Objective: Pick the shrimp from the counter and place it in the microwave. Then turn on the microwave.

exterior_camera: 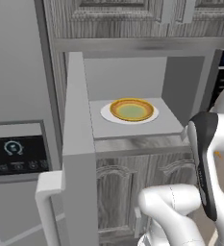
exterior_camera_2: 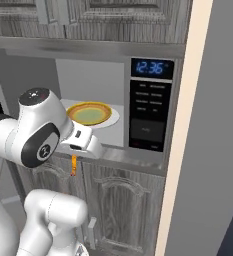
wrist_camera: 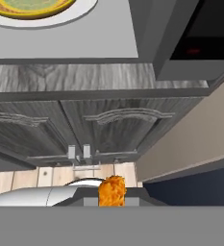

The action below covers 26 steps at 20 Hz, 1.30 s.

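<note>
You see a yellow bowl (exterior_camera: 131, 109) on a white plate (exterior_camera: 106, 114), grey wood-grain cabinet doors (exterior_camera_2: 123, 205) below, and a dial-screen panel (exterior_camera: 17, 153) far left.

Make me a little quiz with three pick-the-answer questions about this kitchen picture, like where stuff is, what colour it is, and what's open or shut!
1. Where is the yellow bowl?
A. On the white plate inside the microwave
B. On the floor
C. On top of the cabinets

2. What colour are the digits on the microwave's display?
A. Red
B. Blue
C. Green

3. What state is the microwave door in?
A. Shut
B. Swung open
C. Taken off

Answers:
1. A, the bowl sits on the plate in the oven's cavity.
2. B, the clock digits glow blue.
3. B, the door stands out to the left, leaving the inside visible.
</note>
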{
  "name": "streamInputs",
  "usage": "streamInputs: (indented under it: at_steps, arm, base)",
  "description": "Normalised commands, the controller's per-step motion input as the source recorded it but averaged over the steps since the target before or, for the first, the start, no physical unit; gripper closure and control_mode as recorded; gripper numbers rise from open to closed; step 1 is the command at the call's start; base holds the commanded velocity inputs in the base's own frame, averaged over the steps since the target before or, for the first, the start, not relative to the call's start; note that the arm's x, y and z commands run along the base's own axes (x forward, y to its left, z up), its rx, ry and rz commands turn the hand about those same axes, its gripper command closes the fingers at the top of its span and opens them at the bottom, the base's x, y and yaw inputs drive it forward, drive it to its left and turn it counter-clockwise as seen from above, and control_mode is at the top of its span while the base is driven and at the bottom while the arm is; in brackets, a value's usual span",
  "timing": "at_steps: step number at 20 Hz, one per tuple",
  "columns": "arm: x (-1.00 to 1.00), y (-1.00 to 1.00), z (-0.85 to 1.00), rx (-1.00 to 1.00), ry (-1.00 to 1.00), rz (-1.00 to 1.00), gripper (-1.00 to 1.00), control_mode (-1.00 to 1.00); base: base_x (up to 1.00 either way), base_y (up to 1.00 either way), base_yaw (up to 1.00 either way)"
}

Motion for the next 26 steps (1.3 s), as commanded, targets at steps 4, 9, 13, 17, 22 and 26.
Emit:
streamInputs:
  at_steps: [4,9,13,17,22,26]
  arm:
    - [0.00,0.00,0.00,0.00,0.00,0.00,1.00,1.00]
    - [0.00,0.00,0.00,0.00,0.00,0.00,1.00,1.00]
    - [0.00,0.00,0.00,0.00,0.00,0.00,1.00,1.00]
    - [0.00,0.00,0.00,0.00,0.00,0.00,1.00,1.00]
    - [0.00,0.00,0.00,0.00,0.00,0.00,1.00,1.00]
    - [0.00,0.00,0.00,0.00,0.00,0.00,1.00,1.00]
  base:
    - [0.27,0.00,0.11]
    - [0.33,0.00,0.08]
    - [0.24,-0.01,0.03]
    - [0.00,-0.04,0.00]
    - [-0.03,0.00,0.00]
    - [-0.21,0.00,0.00]
